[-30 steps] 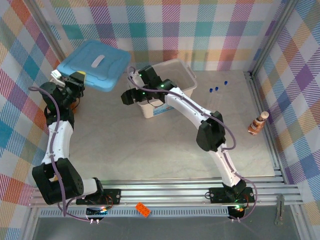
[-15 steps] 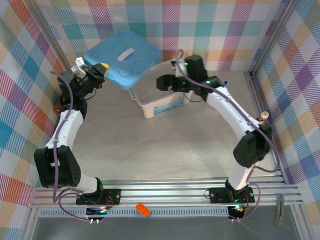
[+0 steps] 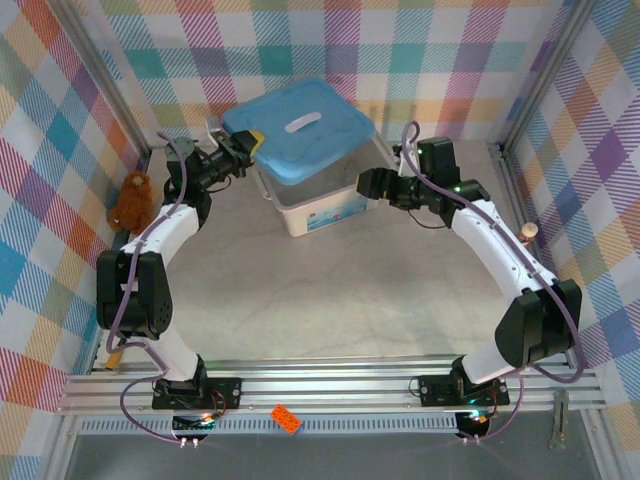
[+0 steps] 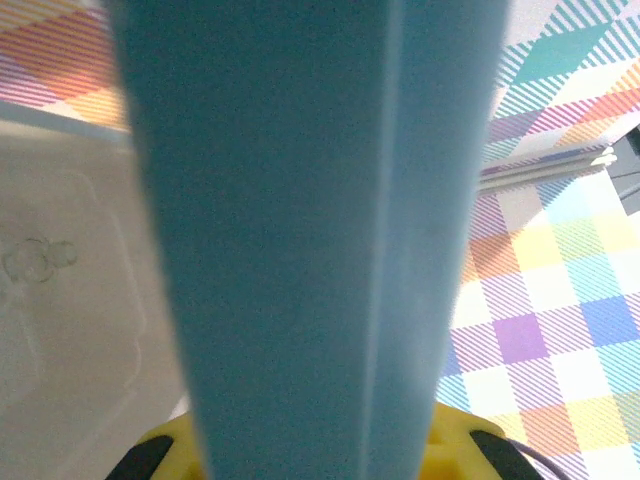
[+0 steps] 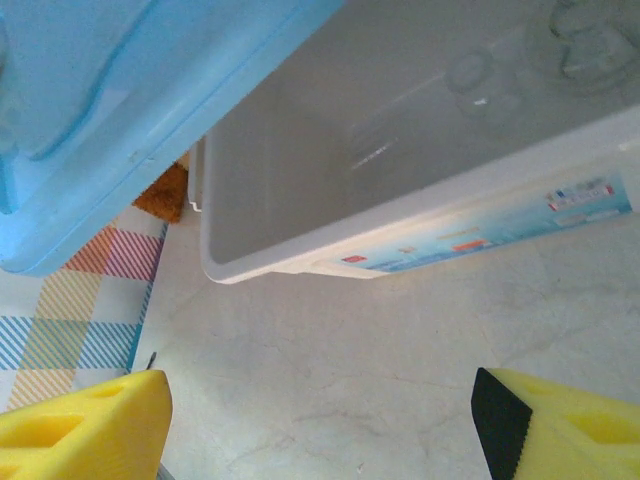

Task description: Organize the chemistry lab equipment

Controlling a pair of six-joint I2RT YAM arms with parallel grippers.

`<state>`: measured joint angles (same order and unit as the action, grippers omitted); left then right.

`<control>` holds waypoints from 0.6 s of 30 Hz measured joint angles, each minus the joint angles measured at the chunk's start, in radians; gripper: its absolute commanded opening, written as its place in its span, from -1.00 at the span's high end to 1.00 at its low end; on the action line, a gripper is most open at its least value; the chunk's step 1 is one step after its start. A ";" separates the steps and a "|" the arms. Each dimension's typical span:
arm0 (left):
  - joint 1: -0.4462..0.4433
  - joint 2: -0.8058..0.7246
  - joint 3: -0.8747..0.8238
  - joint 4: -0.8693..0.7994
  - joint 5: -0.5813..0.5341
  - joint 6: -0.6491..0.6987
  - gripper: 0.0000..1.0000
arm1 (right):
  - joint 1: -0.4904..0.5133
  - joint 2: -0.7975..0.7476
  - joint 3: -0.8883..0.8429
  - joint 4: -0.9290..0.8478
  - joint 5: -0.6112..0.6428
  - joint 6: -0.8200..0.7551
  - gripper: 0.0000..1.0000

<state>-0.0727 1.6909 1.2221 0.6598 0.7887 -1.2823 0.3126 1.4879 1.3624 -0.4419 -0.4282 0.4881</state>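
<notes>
My left gripper (image 3: 247, 146) is shut on the left edge of a blue lid (image 3: 302, 128), which hangs level over a clear plastic bin (image 3: 325, 212) at the back of the table. In the left wrist view the lid (image 4: 310, 220) runs up between my yellow fingers (image 4: 165, 455). Clear pieces of glassware (image 5: 590, 40) lie inside the bin (image 5: 400, 235), and they also show faintly in the left wrist view. My right gripper (image 3: 371, 185) hangs open just right of the bin's front corner, with nothing between its fingers (image 5: 80, 430).
A brown plush toy (image 3: 130, 198) sits at the left wall. A striped bottle-like figure (image 3: 527, 233) stands at the right, partly behind my right arm. An orange brick (image 3: 286, 418) lies on the frame in front of the table. Bare tabletop (image 3: 320, 290) spreads in front of the bin.
My left gripper has carried the lid rightward from the back left corner to above the bin. My right arm has swung away from the bin's left side to its right side.
</notes>
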 measured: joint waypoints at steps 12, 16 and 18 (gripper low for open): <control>-0.067 0.102 0.026 0.054 0.017 -0.051 1.00 | -0.215 -0.123 -0.081 0.003 -0.063 0.067 -0.60; -0.076 0.134 0.032 0.053 0.033 -0.068 1.00 | -0.233 -0.123 -0.094 -0.003 -0.075 0.074 -0.60; -0.077 0.140 0.034 0.053 0.039 -0.076 1.00 | -0.233 -0.124 -0.095 -0.004 -0.083 0.074 -0.60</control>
<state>-0.1501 1.8305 1.2560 0.7128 0.8280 -1.3579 0.0795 1.3643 1.2678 -0.4458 -0.5110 0.5621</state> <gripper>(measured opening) 0.132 0.798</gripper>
